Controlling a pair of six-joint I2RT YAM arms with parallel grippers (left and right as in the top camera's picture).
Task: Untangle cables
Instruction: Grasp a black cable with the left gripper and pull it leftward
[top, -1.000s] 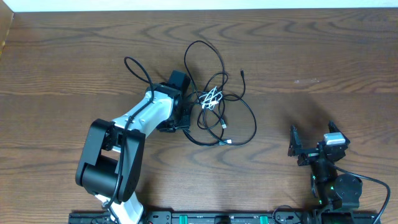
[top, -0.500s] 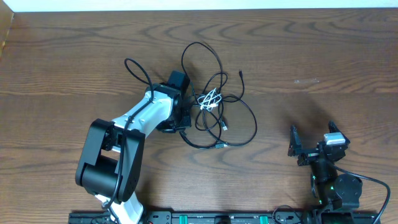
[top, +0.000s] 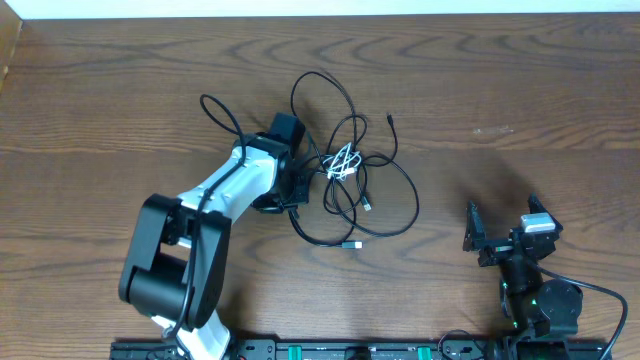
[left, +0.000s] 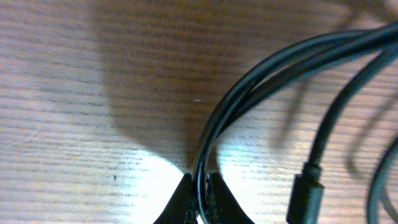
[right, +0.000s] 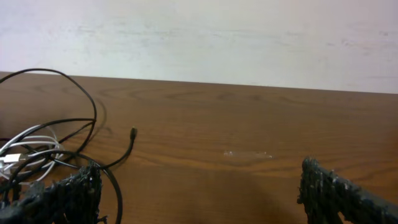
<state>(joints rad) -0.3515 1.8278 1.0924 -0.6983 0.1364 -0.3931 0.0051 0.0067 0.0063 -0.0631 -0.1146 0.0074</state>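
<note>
Left gripper (left: 199, 196) is pinched shut on a black cable (left: 249, 74), apparently with two strands side by side between its tips, at the left edge of the tangle (top: 350, 185) in the middle of the table (top: 520, 90). The white cable (top: 343, 160) sits bunched among the black loops just right of the grip, and a plug (top: 352, 245) lies loose on the near side. To pull well, draw slowly and low toward the left, watching whether the white cable drags along; if it does, regrip on one strand. Right gripper (right: 199, 198), jaws wide apart and empty, sits well off to the right and could pin the knot.
</note>
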